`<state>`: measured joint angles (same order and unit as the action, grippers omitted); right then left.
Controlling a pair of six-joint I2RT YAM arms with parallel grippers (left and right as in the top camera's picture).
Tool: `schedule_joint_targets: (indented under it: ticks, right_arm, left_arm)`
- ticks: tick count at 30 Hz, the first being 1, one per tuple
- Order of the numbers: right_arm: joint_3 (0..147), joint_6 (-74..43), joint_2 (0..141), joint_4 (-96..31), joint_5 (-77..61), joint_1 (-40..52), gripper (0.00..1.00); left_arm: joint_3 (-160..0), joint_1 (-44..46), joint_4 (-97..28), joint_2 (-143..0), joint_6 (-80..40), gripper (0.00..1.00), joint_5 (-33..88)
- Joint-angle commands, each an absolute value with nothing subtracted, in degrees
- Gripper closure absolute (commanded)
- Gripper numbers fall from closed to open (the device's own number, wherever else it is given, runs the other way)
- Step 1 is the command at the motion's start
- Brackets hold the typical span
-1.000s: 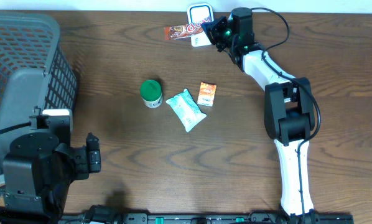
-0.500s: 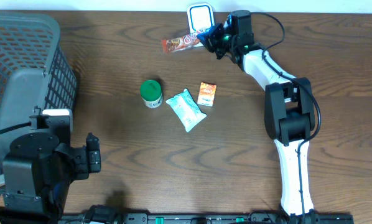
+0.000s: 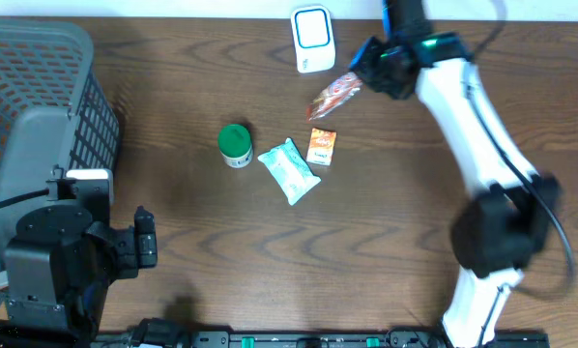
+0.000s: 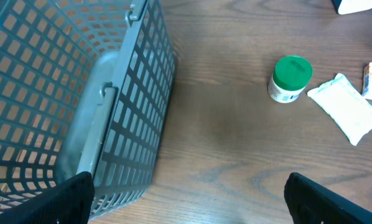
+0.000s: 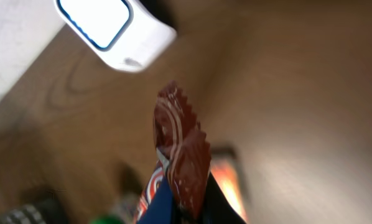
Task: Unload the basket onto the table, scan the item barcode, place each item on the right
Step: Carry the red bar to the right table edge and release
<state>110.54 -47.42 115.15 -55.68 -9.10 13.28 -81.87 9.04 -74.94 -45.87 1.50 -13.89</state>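
A: Overhead?
B: Straight down from high above dark wooden table (image 3: 173, 58), far off, whole layout in frame.
A: Left wrist?
B: Low, oblique, facing across tabletop; shares grey plastic mesh basket (image 4: 61, 93) and green-lidded white jar (image 4: 290, 79) with overhead.
A: Right wrist?
B: Very near, tilted, blurred, looking past red crinkled snack wrapper (image 5: 176, 149) toward white blue-windowed scanner box (image 5: 120, 37); shares both with overhead.

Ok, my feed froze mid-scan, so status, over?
Right pincer shut on candy bar, held near the scanner. Left pincer open beside the basket. Nothing between bar and scanner.
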Motion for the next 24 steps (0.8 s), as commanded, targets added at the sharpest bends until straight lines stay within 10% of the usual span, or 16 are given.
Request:
schedule_joint_targets:
  ticks: [1,9,24]
  right_arm:
    - [110.8,-43.3,108.7,-65.5,-2.8,7.8,0.99]
    - [104.9,-42.0,108.5,-74.7,6.2,-9.4,0.99]
    - [70.8,-30.6,108.5,-37.8,7.0,-39.5,0.99]
  left_arm:
    - [-81.7,8.8,-75.0,-45.9,1.2,0.02,-14.2]
    - [-81.7,8.8,-75.0,-45.9,1.2,0.02,-14.2]
    - [-81.7,8.8,-75.0,-45.9,1.2,0.02,-14.2]
